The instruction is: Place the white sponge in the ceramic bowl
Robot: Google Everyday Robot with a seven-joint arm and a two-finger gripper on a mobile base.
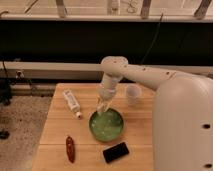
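The ceramic bowl point(111, 128), round and glossy green, stands on the wooden table point(54, 131) near its middle. My gripper point(103, 106) points down just above the bowl's far-left rim. A small cream lump, the white sponge point(104, 104), shows at the gripper's tip, held over the bowl's edge. The bowl's inside shows only pale mottled green.
A long white tube with a cap point(72, 102) lies left of the gripper. A small translucent white cup point(132, 93) stands to its right. A red pepper-like object point(70, 148) and a flat black object point(115, 152) lie near the front edge. My white body point(185, 130) fills the right.
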